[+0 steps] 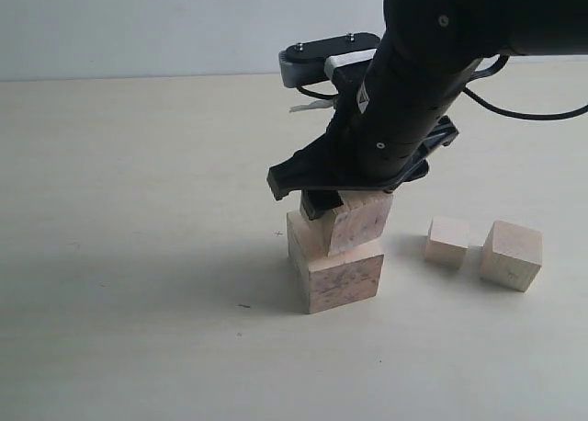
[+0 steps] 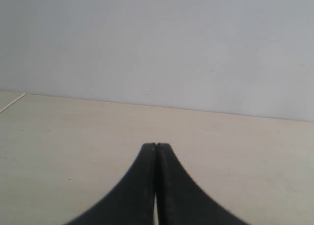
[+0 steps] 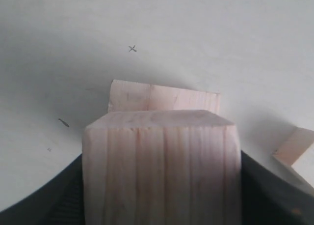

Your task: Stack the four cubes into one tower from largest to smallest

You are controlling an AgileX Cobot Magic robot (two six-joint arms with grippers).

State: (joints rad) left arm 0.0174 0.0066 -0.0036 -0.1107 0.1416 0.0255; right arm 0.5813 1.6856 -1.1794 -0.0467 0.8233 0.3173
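We see the right pincer (image 1: 349,200) pinching the second-largest pinkish-tan speckled wooden cube (image 1: 364,222) atop the largest pinkish-tan speckled wooden cube (image 1: 338,274).

The big base cube sits on the pale tabletop (image 1: 138,256), approx. mid-scene in the exterior view. The held cube is at the base's top face, turned a bit vs. the base's edges and set toward its far side. We can't tell if it's fully resting or just touching. In the right wrist view, black fingers flank the held cube on both sides. Well apart to the right in the exterior view, the smallest pale beige wooden cube (image 1: 447,241) and the larger pale beige wooden cube (image 1: 511,254) stand just beside each other, not touching. The left pincer (image 2: 156,149) shows in its wrist view only, tips pressed together w/ nothing between, over bare tabletop.
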